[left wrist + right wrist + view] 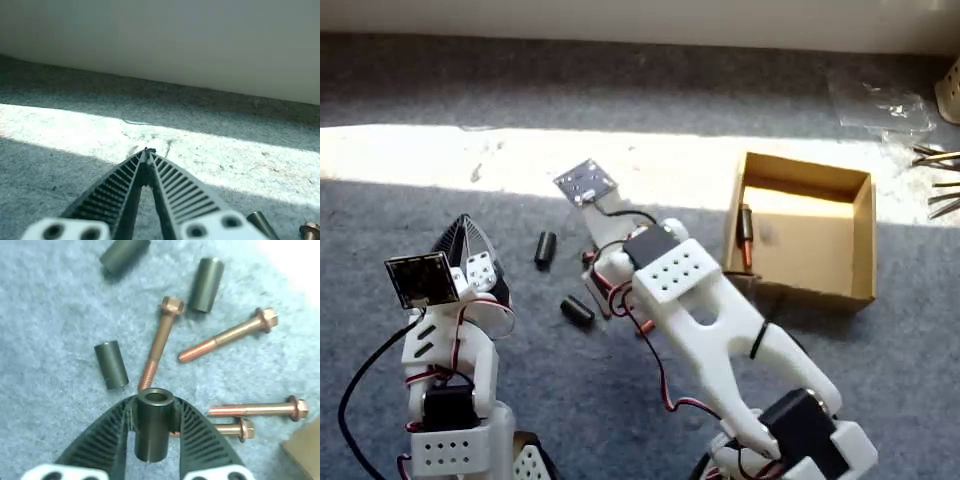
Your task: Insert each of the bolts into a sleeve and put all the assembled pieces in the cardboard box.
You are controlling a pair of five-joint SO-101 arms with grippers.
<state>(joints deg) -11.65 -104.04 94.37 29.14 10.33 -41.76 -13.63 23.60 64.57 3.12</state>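
Observation:
My right gripper is shut on a dark sleeve and holds it upright over the grey carpet. Below it lie several copper bolts: one pointing toward the held sleeve, one slanted beside it, and two near the box corner. Three loose sleeves lie around them. In the high view two sleeves lie between the arms. My left gripper is shut on nothing and points at the sunlit carpet. The cardboard box holds one bolt-and-sleeve piece.
A band of sunlight crosses the carpet behind the arms. A clear plastic bag and some metal tools lie at the far right. In the left wrist view a sleeve end and a bolt head are at the edge.

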